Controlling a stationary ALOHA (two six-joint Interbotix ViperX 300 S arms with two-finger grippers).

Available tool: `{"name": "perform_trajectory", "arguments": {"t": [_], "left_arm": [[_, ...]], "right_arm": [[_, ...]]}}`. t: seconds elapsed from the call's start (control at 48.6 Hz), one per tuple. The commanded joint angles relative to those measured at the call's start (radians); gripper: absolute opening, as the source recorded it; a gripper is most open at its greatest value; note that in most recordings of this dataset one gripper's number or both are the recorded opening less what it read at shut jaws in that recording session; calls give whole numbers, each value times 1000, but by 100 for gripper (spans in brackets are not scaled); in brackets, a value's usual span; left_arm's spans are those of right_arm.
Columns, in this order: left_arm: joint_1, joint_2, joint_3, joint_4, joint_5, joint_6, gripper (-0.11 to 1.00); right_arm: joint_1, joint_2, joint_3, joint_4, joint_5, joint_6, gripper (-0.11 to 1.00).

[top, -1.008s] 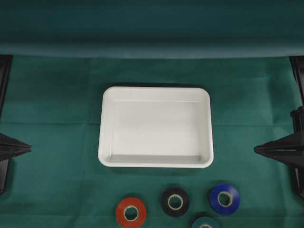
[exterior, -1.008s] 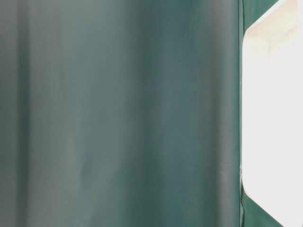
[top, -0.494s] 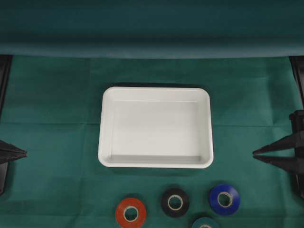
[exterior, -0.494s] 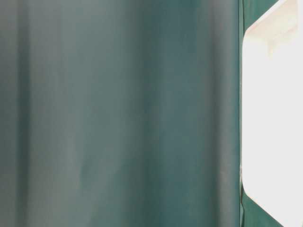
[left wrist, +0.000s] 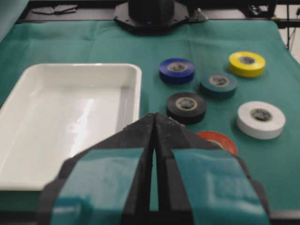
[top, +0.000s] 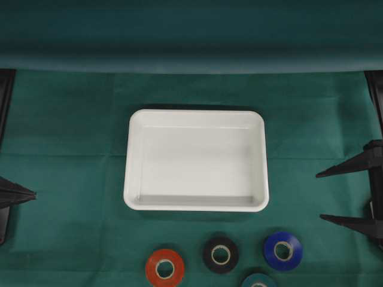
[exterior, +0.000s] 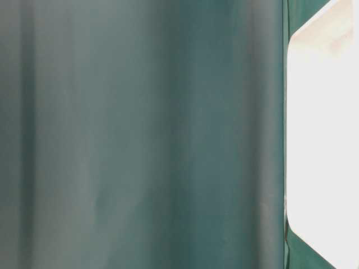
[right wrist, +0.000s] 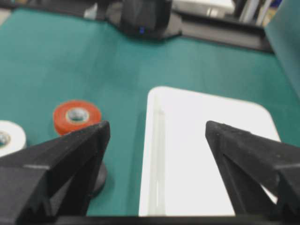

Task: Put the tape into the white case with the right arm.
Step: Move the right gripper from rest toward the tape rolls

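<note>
White case (top: 136,156), shallow rectangular tray with rounded corners, lies flat and empty at centre; tape rolls at its 6 o'clock: red (top: 164,268), black (top: 220,254), blue (top: 282,250), teal (top: 258,280).

Two black pointed fingers (right wrist: 65,154) of the right gripper (right wrist: 157,131) fill the lower corners of the frame, tips well apart with a wide gap between them. Through that gap, in the centre and right, lies the white case (right wrist: 206,154), its far left corner rounded and its inside bare. A green cloth (right wrist: 70,61) covers the table. At the left, a red tape roll (right wrist: 77,116) lies flat, and a white tape roll (right wrist: 8,137) is cut off by the left edge. A dark roll is mostly hidden behind the left finger. A blurred black base (right wrist: 143,18) sits at the top centre
</note>
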Motion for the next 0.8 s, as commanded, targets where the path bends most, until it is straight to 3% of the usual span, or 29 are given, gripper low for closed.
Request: {"name": "perform_trajectory", "arguments": {"t": [0.0,0.206,0.288,0.781], "left_arm": [[3,9,-12,-2,-11,2,0],[3,9,-11,-2,-11,0,0],[3,8,-9,-2,-11,0,0],[3,9,-3,-2,-11,0,0]], "right_arm": [[-2,8,-46,-2,83,-2,79],[2,21,-126,2,436,-2,78],[5,20,-143,3,514,-2,79],[11,35,-133,11,503,0,79]]}}
